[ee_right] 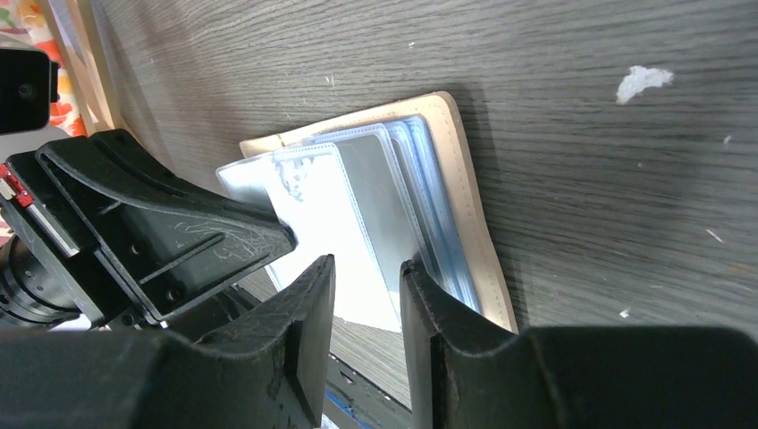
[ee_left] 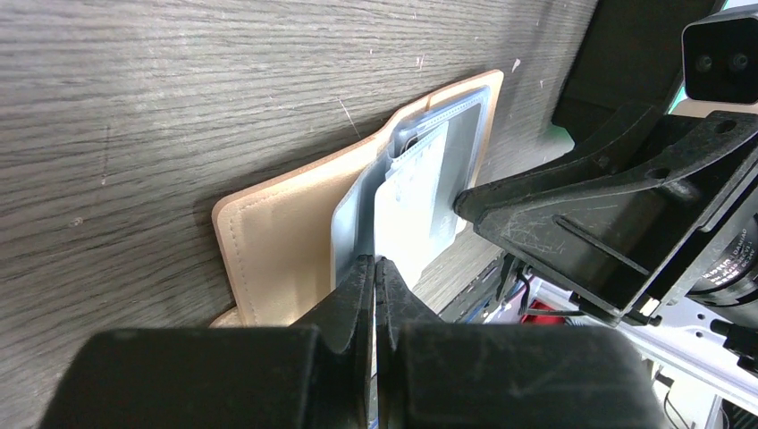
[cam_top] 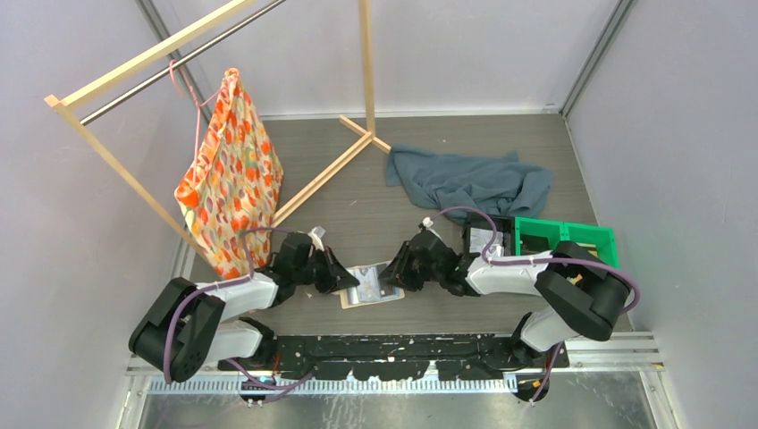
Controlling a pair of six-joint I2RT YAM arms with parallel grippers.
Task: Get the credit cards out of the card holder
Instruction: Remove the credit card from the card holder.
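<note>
The tan card holder (cam_top: 371, 288) (ee_left: 286, 228) (ee_right: 465, 170) lies open on the dark wood table between both grippers, its pale blue-grey pockets (ee_right: 393, 188) fanned up. A thin glossy credit card (ee_left: 402, 228) (ee_right: 335, 241) with a rounded corner sticks out of a pocket, washed pale by glare. My left gripper (cam_top: 344, 277) (ee_left: 374, 264) is shut on the card's near edge. My right gripper (cam_top: 393, 273) (ee_right: 366, 268) is open. It straddles the same leaf from the other side, and one of its fingers (ee_right: 429, 295) rests against the pocket stack. Any other cards are hidden.
A black tray (cam_top: 487, 237) and a green bin (cam_top: 572, 237) stand behind the right arm. A grey-blue cloth (cam_top: 469, 179) lies behind them. A wooden rack (cam_top: 322, 174) with a patterned orange bag (cam_top: 231, 179) stands at the back left.
</note>
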